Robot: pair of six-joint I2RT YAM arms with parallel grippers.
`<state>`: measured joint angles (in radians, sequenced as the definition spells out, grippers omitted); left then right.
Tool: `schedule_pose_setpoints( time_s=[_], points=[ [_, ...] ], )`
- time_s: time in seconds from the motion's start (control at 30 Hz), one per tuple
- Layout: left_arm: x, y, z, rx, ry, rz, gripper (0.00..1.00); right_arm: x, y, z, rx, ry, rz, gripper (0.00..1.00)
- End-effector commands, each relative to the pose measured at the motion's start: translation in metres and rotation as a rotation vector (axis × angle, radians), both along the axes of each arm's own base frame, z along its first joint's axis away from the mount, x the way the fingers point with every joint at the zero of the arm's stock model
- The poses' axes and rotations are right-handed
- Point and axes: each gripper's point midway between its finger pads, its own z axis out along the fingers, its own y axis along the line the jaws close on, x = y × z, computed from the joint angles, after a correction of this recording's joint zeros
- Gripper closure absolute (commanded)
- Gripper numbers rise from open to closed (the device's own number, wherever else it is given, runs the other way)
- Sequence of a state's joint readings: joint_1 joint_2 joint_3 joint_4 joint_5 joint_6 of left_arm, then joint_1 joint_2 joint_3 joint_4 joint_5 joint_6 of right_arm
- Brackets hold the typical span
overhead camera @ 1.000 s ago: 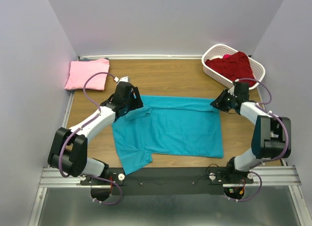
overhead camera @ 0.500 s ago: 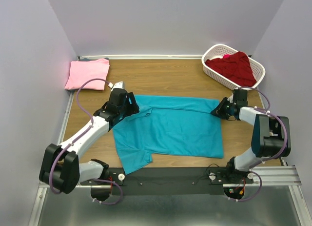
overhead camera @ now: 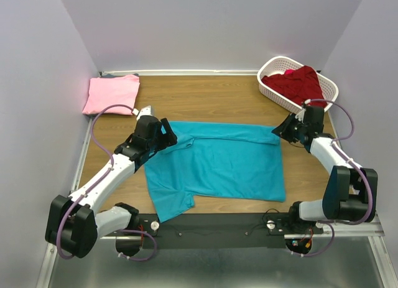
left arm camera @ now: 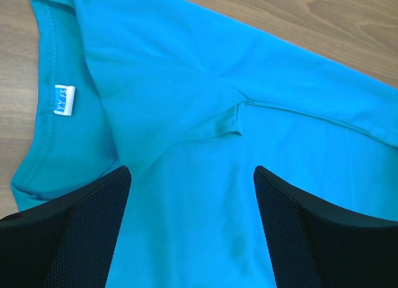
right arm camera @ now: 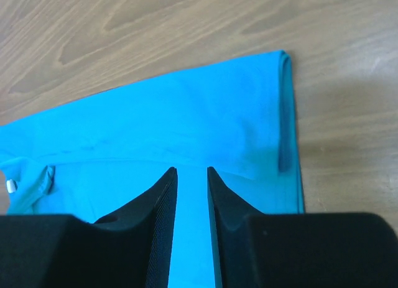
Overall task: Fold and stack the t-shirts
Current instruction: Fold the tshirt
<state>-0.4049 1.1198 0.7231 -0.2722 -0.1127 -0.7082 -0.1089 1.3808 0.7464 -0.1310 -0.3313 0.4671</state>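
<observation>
The teal t-shirt (overhead camera: 217, 160) lies spread on the wooden table, its far edge folded over. My left gripper (overhead camera: 163, 137) hovers open and empty over the collar end; the left wrist view shows wide jaws (left arm camera: 191, 173) above the teal cloth (left arm camera: 186, 101) and its white neck label (left arm camera: 64, 100). My right gripper (overhead camera: 286, 129) is at the shirt's far right corner. In the right wrist view its jaws (right arm camera: 191, 171) stand a narrow gap apart with nothing between them, above the folded corner (right arm camera: 249, 120). The pink t-shirt (overhead camera: 112, 94) lies folded at the back left. The dark red t-shirt (overhead camera: 297, 83) lies in the basket.
A white slotted basket (overhead camera: 268, 69) stands at the back right, just behind the right arm. Purple walls close in three sides. A black strip and metal rail (overhead camera: 217, 229) run along the near edge by the arm bases.
My left gripper has moved slightly left and nearer along the collar end. My right gripper has barely moved overall. The shirt lies much the same.
</observation>
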Motion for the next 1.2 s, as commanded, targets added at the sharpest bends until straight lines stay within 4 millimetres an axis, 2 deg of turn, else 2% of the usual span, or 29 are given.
schedule_pose_setpoints(
  time_s=[0.0,0.07,0.13,0.2,0.27,0.37,0.6,0.77,0.97,1.17],
  points=[
    [-0.001,0.007,-0.008,-0.005,0.022,0.051,0.10,-0.002,0.014,0.006,-0.005,0.009,0.068,0.66],
    [-0.002,0.006,-0.011,-0.008,0.029,0.050,0.10,-0.005,0.011,0.001,-0.009,0.029,0.039,0.66],
    [-0.003,0.005,-0.009,-0.020,0.029,0.047,0.09,-0.011,0.000,-0.010,-0.045,0.059,-0.027,0.66],
    [-0.003,0.005,-0.006,-0.025,0.017,0.050,0.09,-0.015,-0.013,-0.018,-0.084,0.084,-0.110,0.56],
    [-0.005,0.007,-0.006,-0.020,0.015,0.054,0.10,-0.021,-0.018,-0.029,-0.101,0.116,-0.139,0.47],
    [-0.006,0.009,-0.007,-0.008,0.021,0.055,0.10,-0.022,-0.019,-0.040,-0.101,0.154,-0.153,0.41],
    [-0.010,0.010,-0.009,-0.013,0.021,0.054,0.10,-0.008,-0.022,-0.043,-0.117,0.147,-0.140,0.41],
    [-0.011,0.010,-0.013,-0.014,0.028,0.051,0.10,-0.006,-0.019,-0.052,-0.115,0.159,-0.108,0.42],
    [-0.009,0.008,-0.013,-0.014,0.026,0.045,0.09,-0.001,-0.016,-0.046,-0.126,0.122,-0.058,0.43],
    [-0.009,0.007,-0.016,-0.020,0.031,0.041,0.10,0.003,-0.012,-0.037,-0.119,0.094,-0.026,0.53]
  ],
)
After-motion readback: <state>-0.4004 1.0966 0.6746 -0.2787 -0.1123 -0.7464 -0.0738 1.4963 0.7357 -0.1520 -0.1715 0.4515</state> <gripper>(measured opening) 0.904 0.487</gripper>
